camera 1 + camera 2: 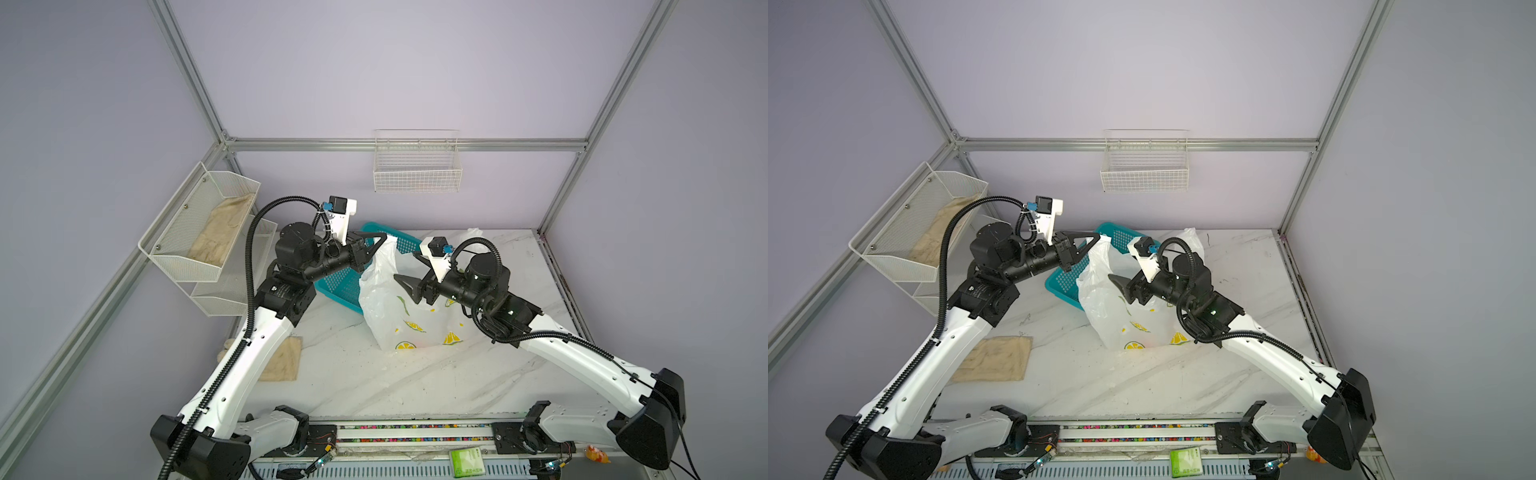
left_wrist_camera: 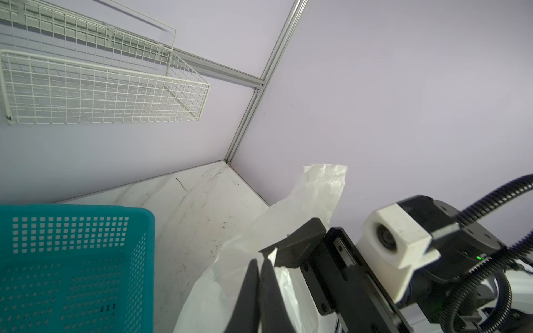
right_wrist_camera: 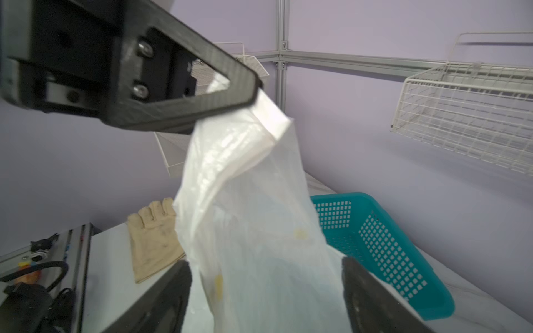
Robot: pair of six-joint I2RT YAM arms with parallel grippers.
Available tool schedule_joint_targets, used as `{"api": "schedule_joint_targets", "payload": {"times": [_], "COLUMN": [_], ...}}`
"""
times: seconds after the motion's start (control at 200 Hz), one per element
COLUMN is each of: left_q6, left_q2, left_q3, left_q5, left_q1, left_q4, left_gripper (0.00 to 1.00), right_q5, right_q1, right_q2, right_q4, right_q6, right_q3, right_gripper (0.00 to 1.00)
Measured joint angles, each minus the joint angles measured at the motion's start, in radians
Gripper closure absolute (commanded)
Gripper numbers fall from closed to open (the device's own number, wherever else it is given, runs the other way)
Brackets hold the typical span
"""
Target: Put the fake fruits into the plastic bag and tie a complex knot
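Standing toward the back of the bench (image 1: 415, 386), against the teal basket (image 1: 336, 284) on its left-edge side: the plastic bag (image 1: 399, 309), lemon print facing the front edge. Clenched on one bag handle and holding it up above the basket: the left gripper (image 1: 384, 237). Released, with fingers spread wide on either side of the bag's upper film and grasping nothing: the right gripper (image 1: 406, 267). Flat near the left edge: a glove (image 1: 994, 359).

Lilac walls (image 1: 415, 62), white marbled tabletop (image 1: 374, 382)
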Motion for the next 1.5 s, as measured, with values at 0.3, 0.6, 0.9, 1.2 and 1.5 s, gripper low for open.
{"api": "schedule_joint_targets", "payload": {"times": [0.3, 0.6, 0.9, 1.2, 1.5], "left_q6": [-0.081, -0.127, -0.223, -0.257, -0.291], "left_q2": [-0.001, -0.029, -0.034, -0.033, -0.041], "left_q3": [-0.033, -0.033, -0.034, -0.063, -0.068], "left_q5": [-0.018, 0.007, 0.026, 0.013, -0.034], "left_q1": [-0.019, -0.021, -0.021, -0.020, -0.020], "left_q4": [0.050, 0.068, 0.101, 0.106, 0.150], "left_gripper": [1.00, 1.00, 1.00, 1.00, 1.00], "right_q5": [0.039, -0.025, -0.229, -0.264, -0.085], "right_q1": [0.035, 0.013, -0.092, -0.084, -0.029], "right_q2": [0.019, 0.193, 0.236, 0.229, 0.134], "right_q4": [0.166, 0.219, 0.400, 0.426, 0.319], "right_q6": [-0.007, -0.053, -0.011, 0.017, 0.039], "right_q3": [-0.013, 0.055, -0.041, -0.114, -0.060], "right_gripper": [0.03, 0.04, 0.73, 0.56, 0.06]}}
